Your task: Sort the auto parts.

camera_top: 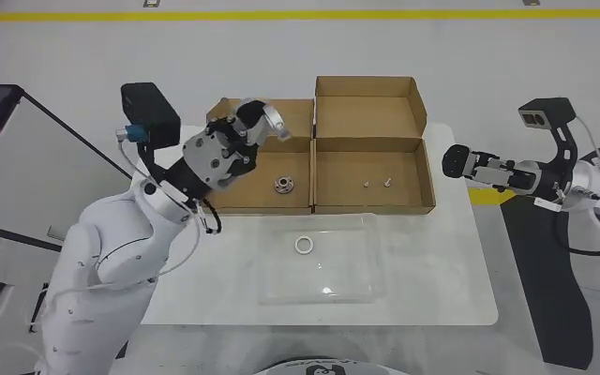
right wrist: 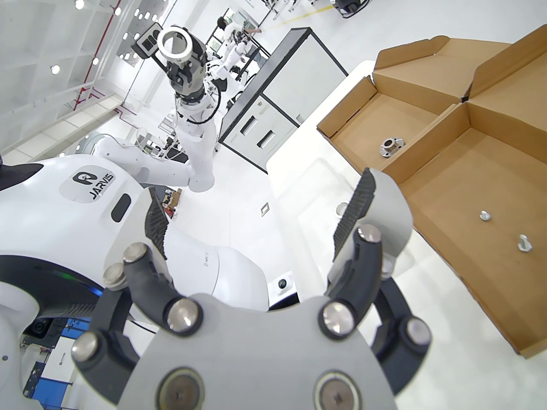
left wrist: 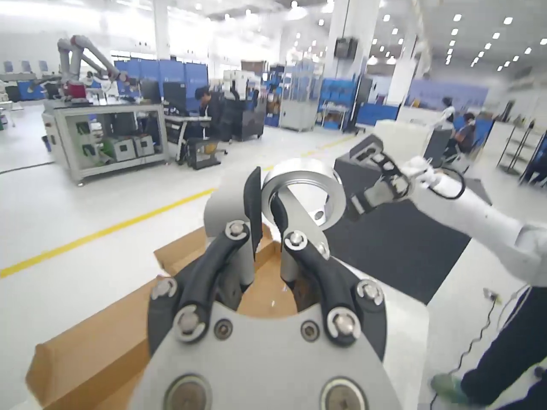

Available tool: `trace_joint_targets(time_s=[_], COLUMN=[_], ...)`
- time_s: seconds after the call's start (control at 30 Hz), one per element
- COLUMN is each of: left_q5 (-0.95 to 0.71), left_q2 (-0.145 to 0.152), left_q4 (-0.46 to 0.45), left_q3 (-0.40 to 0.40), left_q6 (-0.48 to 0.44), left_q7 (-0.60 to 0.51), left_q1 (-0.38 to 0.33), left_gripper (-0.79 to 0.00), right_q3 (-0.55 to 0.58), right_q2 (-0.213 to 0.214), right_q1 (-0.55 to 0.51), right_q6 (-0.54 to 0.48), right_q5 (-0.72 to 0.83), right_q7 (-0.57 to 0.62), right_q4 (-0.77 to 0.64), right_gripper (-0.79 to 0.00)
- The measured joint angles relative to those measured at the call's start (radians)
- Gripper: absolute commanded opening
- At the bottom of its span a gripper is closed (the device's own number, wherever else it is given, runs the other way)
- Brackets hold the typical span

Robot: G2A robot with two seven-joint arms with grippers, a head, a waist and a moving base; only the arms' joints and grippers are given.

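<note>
Item in hand: one machined metal collar [left wrist: 299,169], the largest part on view, raised over the back of the left cardboard box [camera_top: 298,155], upper left of centre in the top view. My left claw [left wrist: 267,206] is clamped on its wall, one finger inside the bore and the other outside. Handling, by my estimate: rigid solid metal, fairly heavy for its size. It is smooth, so liable to slip or swing round a two-point pinch. It is not fragile, though a drop could dent the cardboard. The best hold is the one I have, across the wall and well down the pads; the flange with its bolt hole looks a poorer purchase. My right claw [right wrist: 258,191] hangs beyond the right edge of the white table [camera_top: 441,281] in the top view, fingers spread wide with nothing between them. Containers follow, listed by contents in descending size. In the left cardboard box: one flanged hub [camera_top: 282,184], upright, near the right wall. In the clear tray [camera_top: 361,277], lower centre: one small ring [camera_top: 305,246], flat, toward the left side. In the lower right cardboard box [camera_top: 337,192]: a bolt [camera_top: 366,184] and a second bolt [camera_top: 384,180], near each other but apart, about mid-floor. The upper right cardboard box [camera_top: 366,117] adjoins the box below it.
</note>
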Motion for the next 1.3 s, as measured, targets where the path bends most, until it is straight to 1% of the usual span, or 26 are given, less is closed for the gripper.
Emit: trace_joint_targets(time_s=[0.03, 0.13, 0.23, 0.3, 0.4, 0.53, 0.67, 0.83, 1.07, 1.17, 1.3], left_q5=[0.029, 0.107, 0.193, 0.251, 0.35, 0.472, 0.559, 0.624, 0.663, 0.675, 0.702], left_q2=[0.003, 0.007, 0.009, 0.008, 0.004, -0.008, -0.023, -0.042, -0.062, -0.066, -0.068], left_q4=[-0.014, -0.03, -0.017, 0.004, 0.049, 0.129, 0.221, 0.329, 0.454, 0.5, 0.563], left_q3=[0.0, 0.017, 0.055, 0.085, 0.146, 0.236, 0.311, 0.38, 0.419, 0.426, 0.424], left_q6=[0.006, 0.014, 0.011, 0.011, 0.015, 0.052, 0.091, 0.135, 0.215, 0.211, 0.177], left_q7=[-0.061, -0.193, -0.276, -0.305, -0.325, -0.324, -0.348, -0.386, -0.443, -0.458, -0.464], left_q1=[-0.008, -0.034, -0.076, -0.104, -0.154, -0.232, -0.309, -0.381, -0.417, -0.423, -0.427], left_gripper=[-0.785, -0.785, -0.785, -0.785, -0.785, -0.785, -0.785, -0.785, -0.785, -0.785, -0.785], right_q3=[0.0, 0.0, 0.0, 0.0, 0.0, 0.0, 0.0, 0.0, 0.0, 0.0, 0.0], right_q2=[0.0, 0.0, 0.0, 0.0, 0.0, 0.0, 0.0, 0.0, 0.0, 0.0, 0.0], right_q1=[0.0, 0.0, 0.0, 0.0, 0.0, 0.0, 0.0, 0.0, 0.0, 0.0, 0.0], right_q6=[0.0, 0.0, 0.0, 0.0, 0.0, 0.0, 0.0, 0.0, 0.0, 0.0, 0.0], right_q5=[0.0, 0.0, 0.0, 0.0, 0.0, 0.0, 0.0, 0.0, 0.0, 0.0, 0.0], right_q7=[0.0, 0.0, 0.0, 0.0, 0.0, 0.0, 0.0, 0.0, 0.0, 0.0, 0.0], right_q4=[0.0, 0.0, 0.0, 0.0, 0.0, 0.0, 0.0, 0.0, 0.0, 0.0, 0.0], right_gripper=[0.0, 0.0, 0.0, 0.0, 0.0, 0.0, 0.0, 0.0, 0.0, 0.0, 0.0])
